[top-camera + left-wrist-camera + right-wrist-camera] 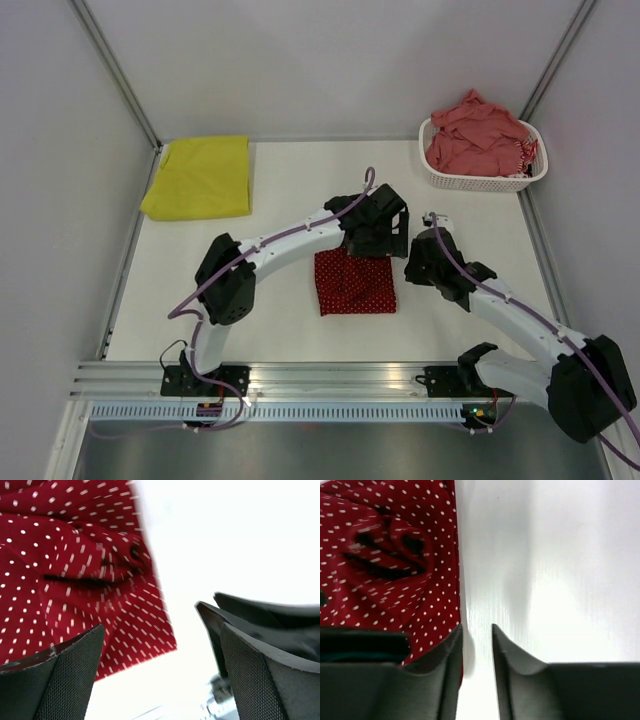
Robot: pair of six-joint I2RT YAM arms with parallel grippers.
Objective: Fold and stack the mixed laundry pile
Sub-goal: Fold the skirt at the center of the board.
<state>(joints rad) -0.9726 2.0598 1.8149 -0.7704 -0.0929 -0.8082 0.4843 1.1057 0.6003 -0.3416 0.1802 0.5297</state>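
A dark red white-dotted cloth (354, 283) lies folded into a square mid-table; it also fills the left of both wrist views (75, 570) (390, 565). My left gripper (377, 240) hovers over its far right corner, open wide and empty (160, 672). My right gripper (413, 266) sits just right of the cloth's edge, open by a narrow gap with only bare table between the fingertips (476, 630). A yellow-green garment (198, 177) lies folded at the back left. Salmon-pink clothes (475, 130) are heaped in the basket.
The white perforated basket (480, 181) stands at the back right corner. Grey walls close in the table on three sides, and a metal rail (300, 380) runs along the near edge by the arm bases.
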